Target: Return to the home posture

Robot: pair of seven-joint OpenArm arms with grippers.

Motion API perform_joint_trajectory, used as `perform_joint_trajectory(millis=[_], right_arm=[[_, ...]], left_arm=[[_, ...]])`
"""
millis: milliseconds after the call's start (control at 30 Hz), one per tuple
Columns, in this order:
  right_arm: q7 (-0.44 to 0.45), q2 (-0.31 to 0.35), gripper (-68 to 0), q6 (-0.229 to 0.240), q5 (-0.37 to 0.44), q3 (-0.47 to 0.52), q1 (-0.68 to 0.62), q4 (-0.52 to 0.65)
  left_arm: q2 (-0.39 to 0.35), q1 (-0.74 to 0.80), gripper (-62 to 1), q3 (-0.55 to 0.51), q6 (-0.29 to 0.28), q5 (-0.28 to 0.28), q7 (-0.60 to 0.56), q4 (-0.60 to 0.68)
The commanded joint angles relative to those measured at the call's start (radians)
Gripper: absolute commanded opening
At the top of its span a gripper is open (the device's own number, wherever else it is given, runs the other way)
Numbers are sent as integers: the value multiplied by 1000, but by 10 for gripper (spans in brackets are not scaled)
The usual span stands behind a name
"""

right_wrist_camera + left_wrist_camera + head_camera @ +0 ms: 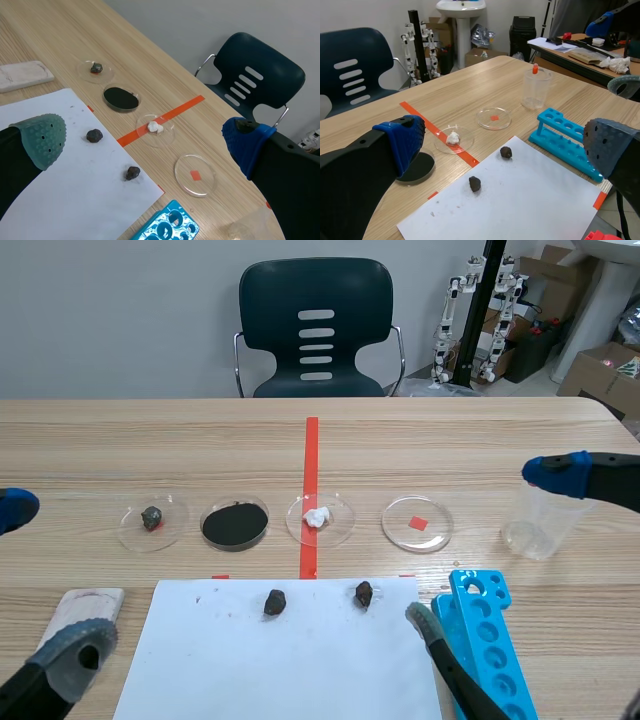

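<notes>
Both arms are held well above the table, at its left and right sides. My left gripper (45,580) is open and holds nothing; its fingers straddle the white paper sheet (520,200) in the left wrist view, where the gripper (505,147) stands well above the table. My right gripper (488,545) is also open and holds nothing; one pad hangs by the plastic cup (540,525), the other over the sheet's right edge. In the right wrist view this gripper (145,141) spreads wide above the dishes.
Two dark lumps (275,602) (364,592) lie on the white sheet (280,660). Several petri dishes (418,524) stand in a row behind it. A blue tube rack (490,640) lies near right, a white pad (85,608) near left, a chair (316,330) behind the table.
</notes>
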Motion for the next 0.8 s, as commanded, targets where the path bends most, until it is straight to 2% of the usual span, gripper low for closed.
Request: perform_joint_trajectory(millis=[0,767], right_arm=[[14,0,4,-4,11,9,6,24],[-16,3,4,-3,-5,9,6,29]], left_arm=[[3,3,14,-8,-2,-14,-13,16],[3,3,14,-8,-2,-14,-13,16]])
